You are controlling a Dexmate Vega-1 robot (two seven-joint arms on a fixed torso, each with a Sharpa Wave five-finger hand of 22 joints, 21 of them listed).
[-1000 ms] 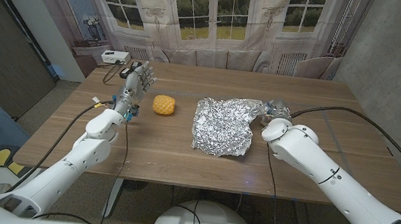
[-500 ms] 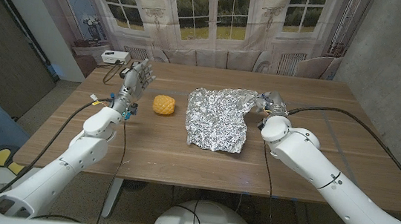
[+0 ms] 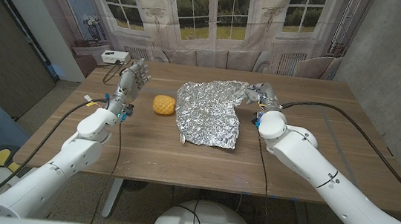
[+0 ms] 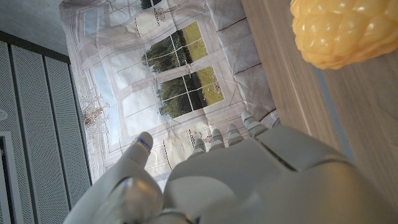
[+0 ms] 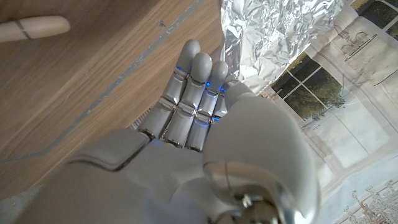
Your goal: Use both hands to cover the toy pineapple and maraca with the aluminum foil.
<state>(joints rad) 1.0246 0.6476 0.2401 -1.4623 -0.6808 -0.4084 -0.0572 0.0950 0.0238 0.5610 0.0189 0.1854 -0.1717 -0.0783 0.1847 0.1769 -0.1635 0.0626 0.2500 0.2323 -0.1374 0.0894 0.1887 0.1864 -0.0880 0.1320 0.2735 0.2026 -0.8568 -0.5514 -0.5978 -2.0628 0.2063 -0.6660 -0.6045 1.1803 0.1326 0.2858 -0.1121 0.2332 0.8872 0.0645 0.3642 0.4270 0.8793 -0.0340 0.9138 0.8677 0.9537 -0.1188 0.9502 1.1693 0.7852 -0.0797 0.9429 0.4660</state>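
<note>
gripping the aluminum foil by its far corner, the right hand is dragging it toward the toy pineapple, to cover it; the left hand is waiting, fingers spread, just beyond the pineapple.

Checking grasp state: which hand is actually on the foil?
The right hand, gripping the aluminum foil at its edge. The left hand is raised beside the toy pineapple.

Aluminum foil: dragged leftward across the desk, its edge now just beside the toy pineapple. Right hand: travelled left with the sheet; left hand: shifted slightly left.
</note>
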